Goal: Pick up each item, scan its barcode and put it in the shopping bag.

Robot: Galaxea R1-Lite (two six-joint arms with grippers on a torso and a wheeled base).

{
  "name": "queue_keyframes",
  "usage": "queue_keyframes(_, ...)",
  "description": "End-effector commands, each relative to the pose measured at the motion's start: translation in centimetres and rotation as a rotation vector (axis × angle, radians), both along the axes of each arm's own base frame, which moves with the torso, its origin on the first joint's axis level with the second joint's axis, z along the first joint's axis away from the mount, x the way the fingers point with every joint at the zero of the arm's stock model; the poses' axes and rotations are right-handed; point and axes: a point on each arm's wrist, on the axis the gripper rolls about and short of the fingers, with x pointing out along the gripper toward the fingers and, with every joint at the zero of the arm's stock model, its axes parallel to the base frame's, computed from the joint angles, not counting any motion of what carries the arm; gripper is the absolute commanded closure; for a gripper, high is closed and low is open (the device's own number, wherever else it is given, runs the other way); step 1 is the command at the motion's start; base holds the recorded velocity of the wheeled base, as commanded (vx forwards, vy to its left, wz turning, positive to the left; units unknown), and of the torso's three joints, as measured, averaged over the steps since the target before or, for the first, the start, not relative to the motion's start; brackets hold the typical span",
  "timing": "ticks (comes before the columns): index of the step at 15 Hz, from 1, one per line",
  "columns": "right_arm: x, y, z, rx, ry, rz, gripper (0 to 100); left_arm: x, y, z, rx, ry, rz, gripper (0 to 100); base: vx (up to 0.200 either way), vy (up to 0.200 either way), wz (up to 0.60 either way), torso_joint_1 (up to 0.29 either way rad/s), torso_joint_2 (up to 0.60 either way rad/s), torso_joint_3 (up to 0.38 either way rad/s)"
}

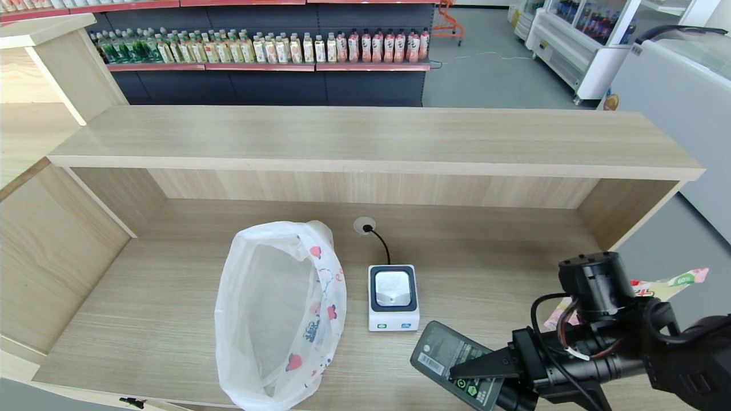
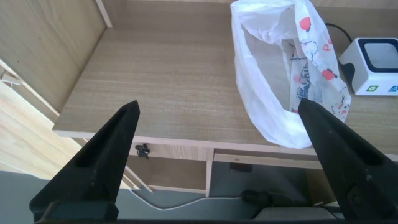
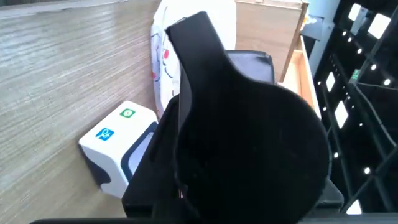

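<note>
A dark grey flat pouch point(image 1: 451, 361) with a white barcode label facing up hangs over the counter's front right, just right of the scanner. My right gripper point(image 1: 477, 374) is shut on its near end. In the right wrist view my own black finger blocks most of the pouch. The white scanner point(image 1: 392, 297) with its dark glass window sits mid-counter, its cable running to a hole behind it. A white shopping bag point(image 1: 280, 314) with red prints stands open left of the scanner. My left gripper point(image 2: 217, 158) hovers open off the counter's front edge, short of the bag point(image 2: 283, 68).
A colourful packet point(image 1: 671, 285) lies at the counter's right end, partly behind my right arm. The wooden counter point(image 1: 171, 297) has a raised back shelf and side walls. A bare stretch lies left of the bag. Store shelves with bottles stand far behind.
</note>
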Motion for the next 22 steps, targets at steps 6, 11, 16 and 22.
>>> queue_keyframes(6,2.2,3.4,-1.0,0.029,-0.041,0.104,100,0.0,0.0,0.0,0.000,-0.001,0.000,0,0.000,0.000,0.00,0.000,0.00,0.000)
queue_keyframes(11,2.5,4.3,-0.6,0.063,-0.112,0.126,100,0.0,0.0,0.0,0.000,-0.001,0.000,0,0.000,0.000,0.00,0.000,0.00,0.000)
queue_keyframes(16,3.4,5.3,0.0,0.108,-0.144,0.179,100,0.0,0.0,0.0,0.001,-0.001,0.000,0,0.000,0.000,0.00,0.000,0.00,0.000)
queue_keyframes(22,3.4,5.4,-0.1,0.107,-0.167,0.192,100,0.0,0.0,0.0,0.000,0.001,0.000,0,0.000,0.000,0.00,0.000,0.00,0.000)
